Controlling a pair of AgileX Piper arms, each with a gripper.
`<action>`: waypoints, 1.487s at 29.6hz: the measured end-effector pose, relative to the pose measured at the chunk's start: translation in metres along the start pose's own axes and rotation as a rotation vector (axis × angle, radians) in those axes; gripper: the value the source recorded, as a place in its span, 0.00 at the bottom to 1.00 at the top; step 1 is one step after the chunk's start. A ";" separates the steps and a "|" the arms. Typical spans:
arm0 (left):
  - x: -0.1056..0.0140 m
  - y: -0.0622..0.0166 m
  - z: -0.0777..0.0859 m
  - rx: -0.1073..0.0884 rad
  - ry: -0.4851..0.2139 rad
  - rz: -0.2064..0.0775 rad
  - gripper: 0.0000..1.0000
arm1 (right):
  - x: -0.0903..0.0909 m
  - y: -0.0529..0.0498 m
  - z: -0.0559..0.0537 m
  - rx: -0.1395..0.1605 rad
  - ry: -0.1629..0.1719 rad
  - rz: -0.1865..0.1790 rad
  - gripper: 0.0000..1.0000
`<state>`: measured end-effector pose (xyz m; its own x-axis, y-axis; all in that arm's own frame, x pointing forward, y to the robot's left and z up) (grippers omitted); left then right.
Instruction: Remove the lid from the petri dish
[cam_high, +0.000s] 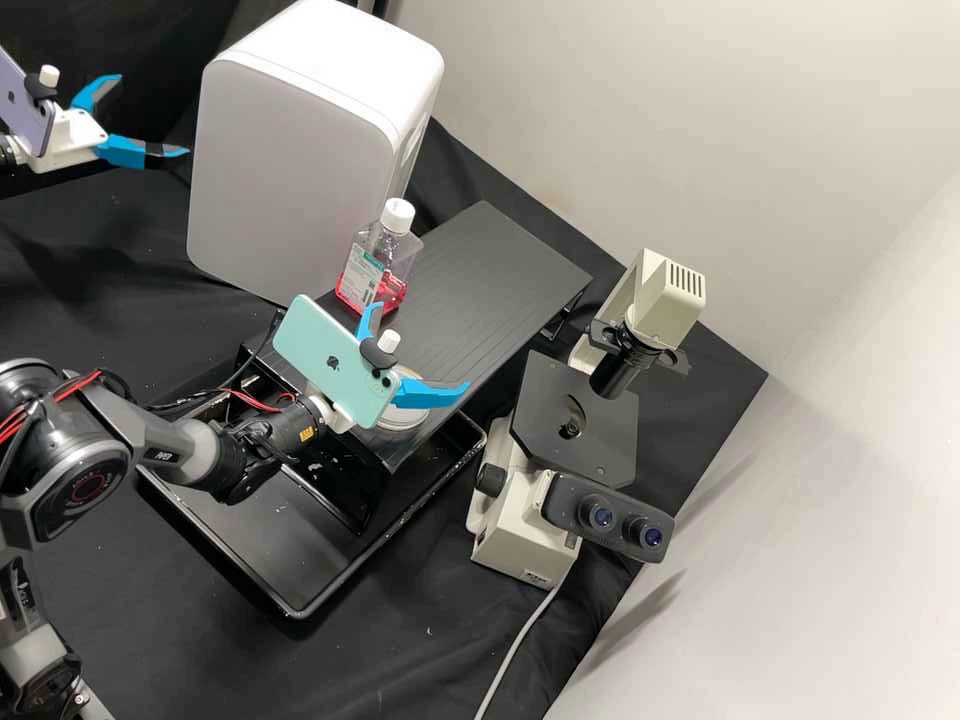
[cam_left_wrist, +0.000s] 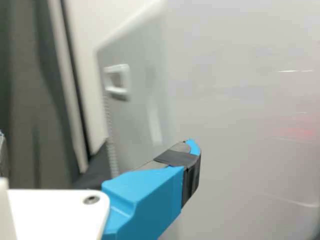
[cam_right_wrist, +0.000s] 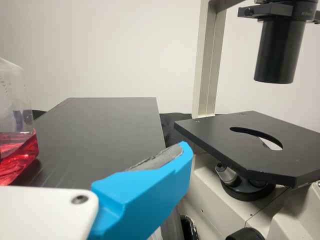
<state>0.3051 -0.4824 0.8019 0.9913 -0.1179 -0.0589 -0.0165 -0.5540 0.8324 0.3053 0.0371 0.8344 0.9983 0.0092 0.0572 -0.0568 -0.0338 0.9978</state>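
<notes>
The petri dish (cam_high: 403, 420) is a pale round dish at the near end of the black raised platform (cam_high: 490, 280), mostly hidden under my right gripper's white body. My right gripper (cam_high: 420, 347) hovers just above it, open, its two blue fingers spread wide with nothing between them. One right finger (cam_right_wrist: 150, 185) points over the platform toward the microscope stage. My left gripper (cam_high: 150, 115) hangs open high at the far left, well away from the dish, beside the white box. One left finger (cam_left_wrist: 160, 192) sits close to the box's side.
A large white box (cam_high: 310, 140) stands behind the platform. A flask of red liquid (cam_high: 378, 262) sits on the platform's left edge, close to my right gripper. A microscope (cam_high: 580, 450) stands to the right. A black tray (cam_high: 300, 570) lies under the platform's near end.
</notes>
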 end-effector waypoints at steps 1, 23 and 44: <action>0.000 -0.0010 0.005 -0.001 -0.016 -0.003 1.00 | 0.000 0.000 0.000 0.000 0.000 0.000 1.00; -0.066 -0.0495 0.061 0.020 -0.445 -0.144 1.00 | 0.000 0.000 0.000 0.000 0.000 0.000 1.00; -0.099 -0.0604 0.082 0.037 -0.598 -0.213 1.00 | 0.000 0.000 0.000 0.000 0.000 0.000 1.00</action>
<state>0.1968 -0.5051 0.7121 0.7292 -0.4361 -0.5273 0.1578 -0.6427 0.7497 0.3053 0.0371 0.8344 0.9983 0.0092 0.0572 -0.0568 -0.0338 0.9978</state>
